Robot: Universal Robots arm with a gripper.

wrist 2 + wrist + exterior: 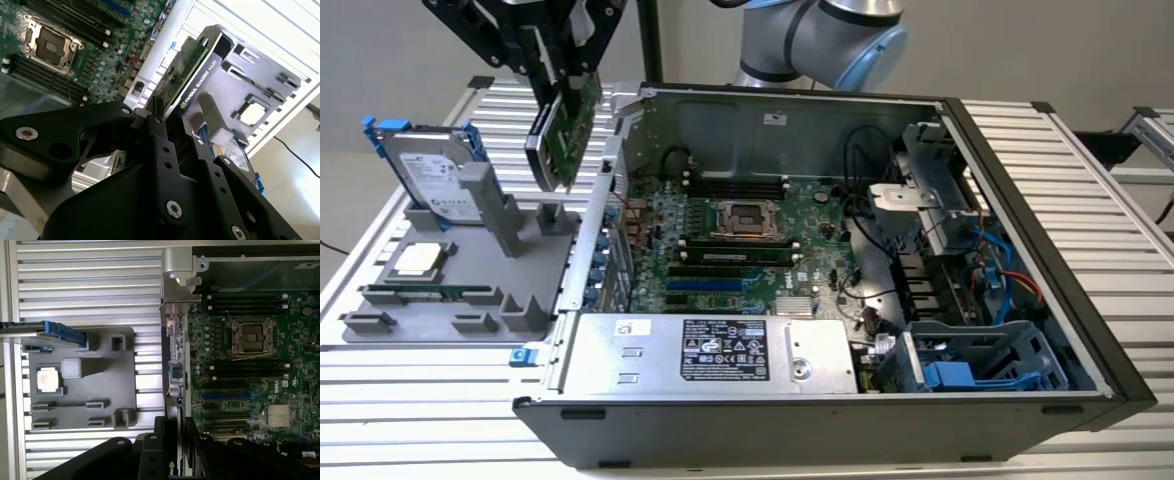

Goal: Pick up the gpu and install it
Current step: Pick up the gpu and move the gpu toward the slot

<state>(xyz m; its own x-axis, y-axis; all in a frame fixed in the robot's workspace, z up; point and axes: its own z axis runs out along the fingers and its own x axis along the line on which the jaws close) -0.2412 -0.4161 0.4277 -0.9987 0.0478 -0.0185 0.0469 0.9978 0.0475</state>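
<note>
A green and black gpu [564, 132] is seen above the grey tray [464, 262], a silver hard drive [434, 180] with blue frame on the tray, and a green motherboard [720, 250] beside the tray.

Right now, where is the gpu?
At the exterior view's left, the gpu hangs clamped in the gripper above the grey parts tray, just outside the open computer case.

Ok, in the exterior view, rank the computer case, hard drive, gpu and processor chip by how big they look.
1. computer case
2. hard drive and gpu: they look about alike, and the gpu is turned partly edge-on, so I won't rank them
3. processor chip
</note>
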